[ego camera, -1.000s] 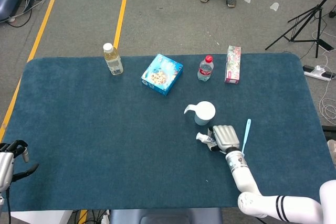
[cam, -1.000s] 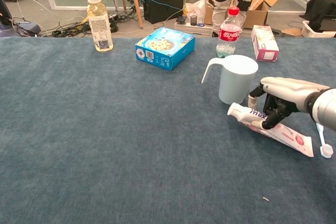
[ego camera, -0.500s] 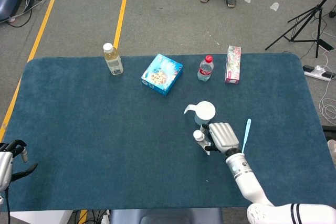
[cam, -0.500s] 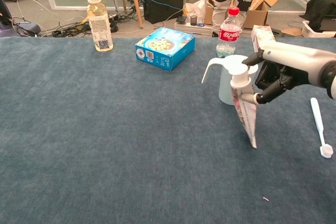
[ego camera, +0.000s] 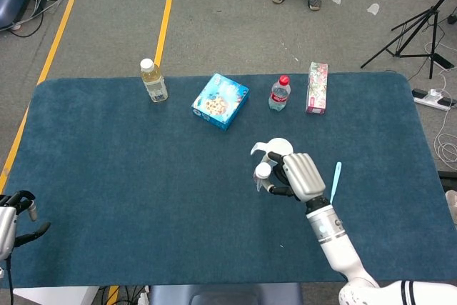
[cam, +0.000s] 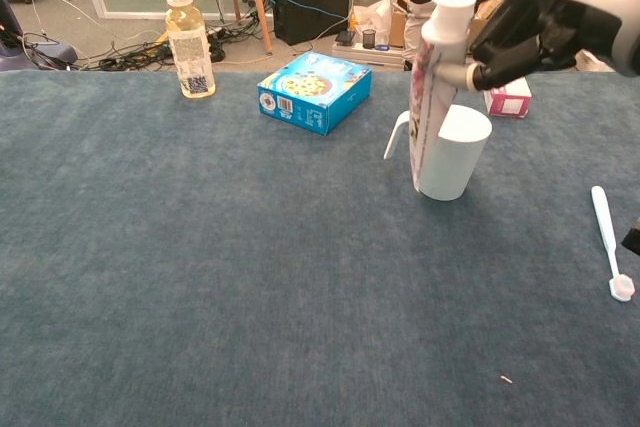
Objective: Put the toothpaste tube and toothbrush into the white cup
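**Tube raised beside the cup, brush flat on the table to the right**

While your left hand (ego camera: pixel 16 213) sits at the near-left corner of the table (ego camera: pixel 107 176), fingers spread and holding nothing, all the work is on the other side. That left hand shows in the head view only.

Moving rightward along the far edge you have a yellow-liquid bottle (cam: pixel 189 43), a blue box (cam: pixel 314 91), a red-capped bottle (ego camera: pixel 280 93) and a pink carton (ego camera: pixel 318 88), all standing well behind the working area. The wide stretch of blue cloth in front of them, from the left edge to the cup, carries nothing but a small speck near the front.

The white cup (cam: pixel 453 152) stands upright right of centre, its handle pointing left. Your right hand (cam: pixel 540 22) is lifted above it and grips the toothpaste tube (cam: pixel 432 87) near the cap. The tube hangs cap-up and close to vertical, its flat tail lowest. In the chest view its lower part overlaps the cup's left side; from the pictures you cannot tell whether the tail is over the mouth or just in front of it. In the head view the cap sits just near-left of the cup's rim.

The toothbrush (cam: pixel 608 243) lies flat on the table to the right of the cup, apart from it and from your hand, with open cloth between it and the table's right edge.
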`<move>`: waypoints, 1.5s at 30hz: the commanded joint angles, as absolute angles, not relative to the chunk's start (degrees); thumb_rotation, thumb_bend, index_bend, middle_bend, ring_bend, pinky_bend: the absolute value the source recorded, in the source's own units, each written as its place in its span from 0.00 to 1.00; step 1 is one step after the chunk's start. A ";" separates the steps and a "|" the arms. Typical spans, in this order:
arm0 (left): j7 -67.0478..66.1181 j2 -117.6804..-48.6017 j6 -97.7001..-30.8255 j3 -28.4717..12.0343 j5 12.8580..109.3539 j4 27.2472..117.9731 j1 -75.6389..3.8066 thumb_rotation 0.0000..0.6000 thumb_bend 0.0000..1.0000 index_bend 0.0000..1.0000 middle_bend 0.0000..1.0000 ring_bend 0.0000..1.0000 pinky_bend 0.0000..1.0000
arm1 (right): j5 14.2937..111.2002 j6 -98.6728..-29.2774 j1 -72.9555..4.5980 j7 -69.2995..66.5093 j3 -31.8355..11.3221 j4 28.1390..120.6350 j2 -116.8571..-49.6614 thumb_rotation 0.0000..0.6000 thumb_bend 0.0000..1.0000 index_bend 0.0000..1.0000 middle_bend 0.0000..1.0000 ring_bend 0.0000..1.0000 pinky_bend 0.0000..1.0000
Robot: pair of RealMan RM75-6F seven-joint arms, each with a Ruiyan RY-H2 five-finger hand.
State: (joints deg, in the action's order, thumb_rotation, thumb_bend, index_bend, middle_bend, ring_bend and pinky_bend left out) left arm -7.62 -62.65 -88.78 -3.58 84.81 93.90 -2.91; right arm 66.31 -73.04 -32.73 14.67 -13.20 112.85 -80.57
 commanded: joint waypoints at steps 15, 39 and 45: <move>-7.63 -62.46 -89.02 -3.54 84.94 94.06 -2.77 1.00 0.00 0.68 0.41 0.46 0.35 | 67.46 -77.76 -34.39 16.62 -20.44 110.87 -82.62 1.00 0.39 0.65 1.00 1.00 1.00; -7.33 -62.41 -88.81 -3.60 84.69 94.05 -2.79 1.00 0.00 0.68 0.41 0.46 0.35 | 60.24 -75.25 -34.17 12.06 -22.41 99.18 -83.81 1.00 0.39 0.65 1.00 1.00 1.00; -7.43 -62.45 -88.71 -3.60 84.62 93.98 -2.82 1.00 0.00 0.68 0.41 0.46 0.35 | 59.87 -74.12 -33.81 10.46 -21.55 97.14 -84.49 1.00 0.39 0.65 1.00 1.00 1.00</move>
State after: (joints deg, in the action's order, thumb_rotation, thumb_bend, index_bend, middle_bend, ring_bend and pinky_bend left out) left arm -7.43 -62.45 -88.71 -3.60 84.62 93.98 -2.82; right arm 59.94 -74.30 -33.88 10.66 -21.71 97.35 -84.35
